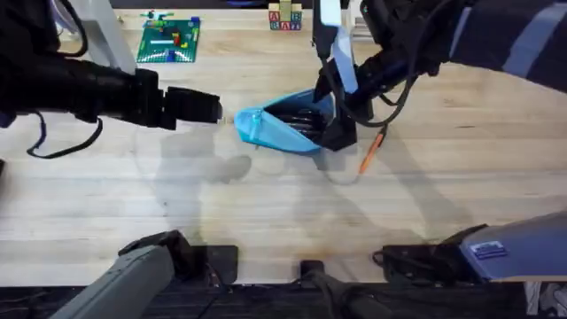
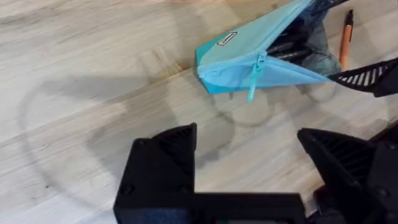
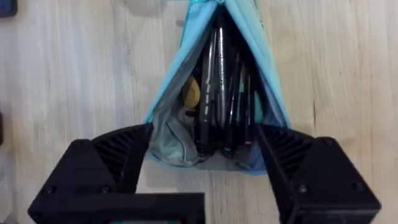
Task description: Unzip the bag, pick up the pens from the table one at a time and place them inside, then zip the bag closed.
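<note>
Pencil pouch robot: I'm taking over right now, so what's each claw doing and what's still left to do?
Left gripper: open, holding nothing, beside the closed end of the light blue fabric pencil pouch.
Right gripper: open, fingers straddling the pouch's open end.
Pouch: unzipped, gaping, lying on the light wood-grain table, several dark pens already inside.
Left out: one slim orange pen on the table beside the pouch, near the right gripper.
To do: put the orange pen in, then zip the pouch shut.
</note>
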`<action>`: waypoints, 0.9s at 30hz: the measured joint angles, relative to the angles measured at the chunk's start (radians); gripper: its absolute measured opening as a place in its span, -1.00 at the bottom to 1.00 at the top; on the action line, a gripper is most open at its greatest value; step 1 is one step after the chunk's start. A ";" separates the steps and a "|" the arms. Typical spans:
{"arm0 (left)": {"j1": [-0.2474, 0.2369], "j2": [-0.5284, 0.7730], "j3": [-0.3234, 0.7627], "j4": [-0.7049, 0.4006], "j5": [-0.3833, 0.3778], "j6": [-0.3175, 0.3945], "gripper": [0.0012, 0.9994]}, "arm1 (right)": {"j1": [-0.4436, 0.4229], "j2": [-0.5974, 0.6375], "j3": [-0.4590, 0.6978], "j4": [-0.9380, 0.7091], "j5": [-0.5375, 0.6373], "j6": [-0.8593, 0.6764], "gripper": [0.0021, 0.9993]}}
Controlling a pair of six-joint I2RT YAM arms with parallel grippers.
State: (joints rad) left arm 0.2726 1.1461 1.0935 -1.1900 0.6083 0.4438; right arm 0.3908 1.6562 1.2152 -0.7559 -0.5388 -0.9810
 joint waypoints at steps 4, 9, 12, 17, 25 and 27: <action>0.000 0.000 0.000 0.000 0.000 0.000 0.99 | 0.000 0.000 0.000 0.000 0.000 0.000 0.99; 0.000 0.000 0.000 0.000 0.000 0.000 0.99 | 0.000 0.000 0.000 0.000 0.000 0.000 0.99; 0.000 0.000 0.000 0.000 0.000 0.000 0.99 | 0.000 0.000 0.009 -0.003 0.001 0.009 0.99; 0.000 0.000 0.000 0.000 0.000 0.000 0.99 | -0.001 -0.044 0.049 -0.005 0.078 0.113 0.99; 0.000 0.000 0.000 0.000 0.000 0.000 0.99 | -0.003 -0.226 0.095 -0.029 0.349 0.434 0.99; 0.000 0.000 0.000 0.000 0.000 0.000 0.99 | -0.003 -0.255 0.095 -0.062 0.416 0.532 0.99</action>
State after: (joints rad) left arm 0.2726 1.1461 1.0935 -1.1900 0.6083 0.4439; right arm 0.3878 1.4008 1.3098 -0.8174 -0.1227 -0.4491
